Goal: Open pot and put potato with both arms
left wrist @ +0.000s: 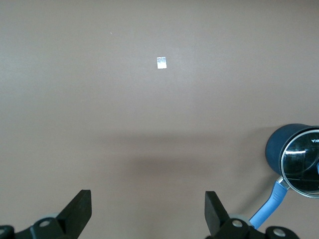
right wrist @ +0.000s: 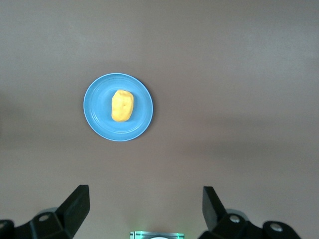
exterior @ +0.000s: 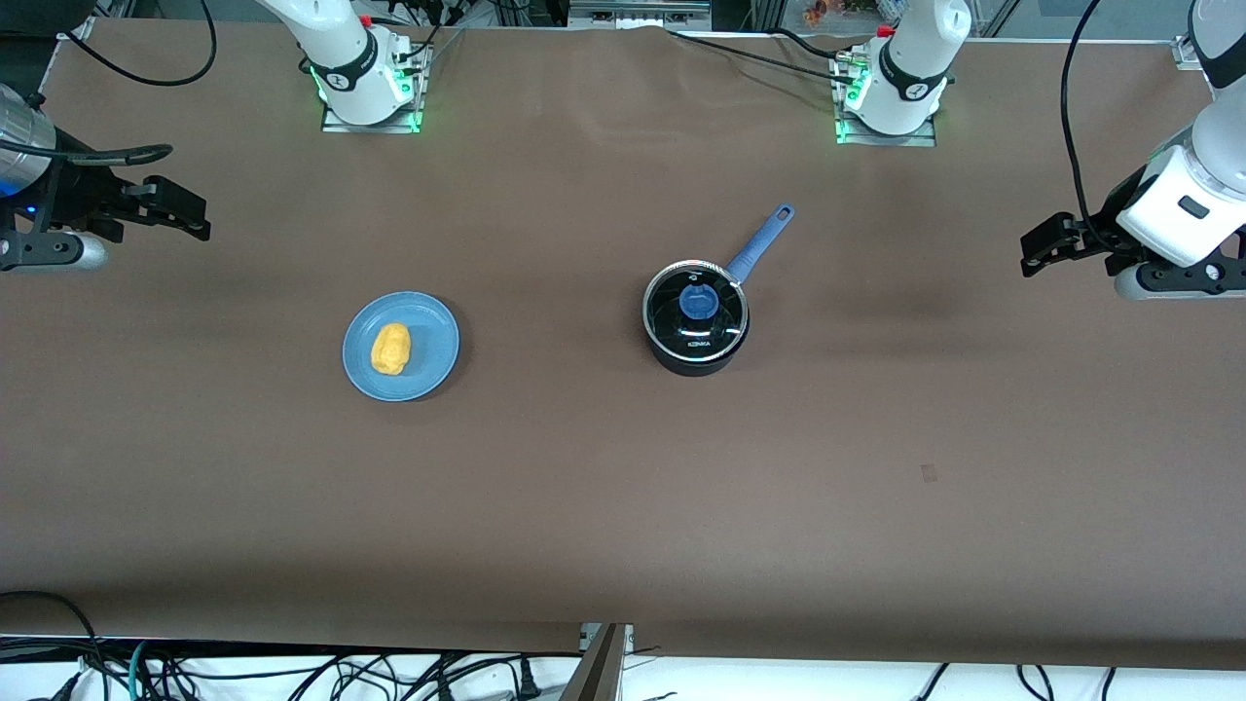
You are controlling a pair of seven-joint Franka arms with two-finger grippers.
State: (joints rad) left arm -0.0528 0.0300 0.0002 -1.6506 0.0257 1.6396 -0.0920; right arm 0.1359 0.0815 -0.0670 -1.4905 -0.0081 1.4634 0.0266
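The black pot [exterior: 696,331] stands mid-table with its glass lid [exterior: 696,310] on and its blue handle [exterior: 762,243] pointing toward the left arm's base. It also shows at the edge of the left wrist view [left wrist: 279,149]. The potato [exterior: 391,349] lies on a blue plate [exterior: 438,336] toward the right arm's end; the right wrist view shows the potato [right wrist: 122,105] and the plate [right wrist: 142,107]. My left gripper [exterior: 1034,251] is open and empty [left wrist: 148,209] over the left arm's end of the table. My right gripper [exterior: 190,216] is open and empty [right wrist: 145,204] over the right arm's end.
A small pale mark [exterior: 929,473] is on the brown table cover, nearer the front camera than the pot; it shows in the left wrist view [left wrist: 161,62]. The arms' green-lit bases [exterior: 370,107] stand along the table's back edge. Cables hang below the front edge.
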